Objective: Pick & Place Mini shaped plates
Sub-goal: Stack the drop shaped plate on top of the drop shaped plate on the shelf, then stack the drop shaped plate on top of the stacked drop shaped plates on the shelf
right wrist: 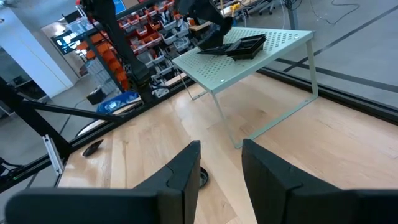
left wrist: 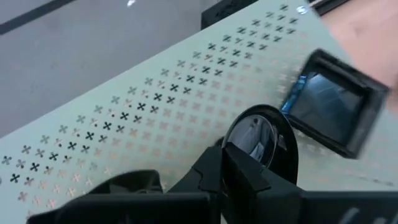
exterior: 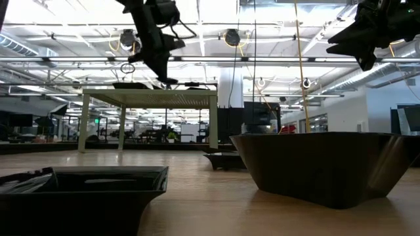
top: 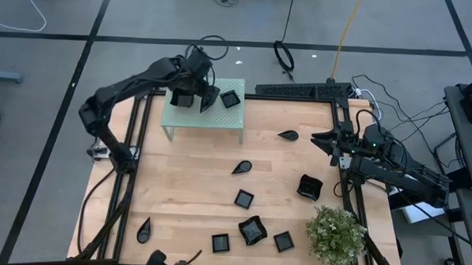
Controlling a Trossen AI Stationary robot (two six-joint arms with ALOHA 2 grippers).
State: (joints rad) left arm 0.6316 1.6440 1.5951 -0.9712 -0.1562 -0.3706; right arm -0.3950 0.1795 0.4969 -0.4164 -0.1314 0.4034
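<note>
Small glossy black plates lie scattered on the wooden table (top: 195,186); one square plate (top: 231,98) rests flat on the green perforated platform (top: 181,123). My left gripper (top: 196,98) is shut and low over the platform top. A rounded plate (left wrist: 261,134) is held over the platform at my left fingertips (left wrist: 249,171), beside the square plate (left wrist: 333,109). My right gripper (right wrist: 221,171) is open, above the table near its right edge. A teardrop plate (top: 289,135) lies below and just ahead of it. My left gripper has its fingers closed on the near rim (left wrist: 239,134) of the rounded plate, which is tilted over the platform. The plate's rim is between the two fingers.
More plates on the table: a teardrop (top: 242,167), squares (top: 244,199) (top: 220,243) (top: 283,242), larger wavy ones (top: 310,187) (top: 252,230), a teardrop near the left edge (top: 144,230). A potted plant (top: 336,234) stands at the near right corner. Bare wood lies under and left of the platform.
</note>
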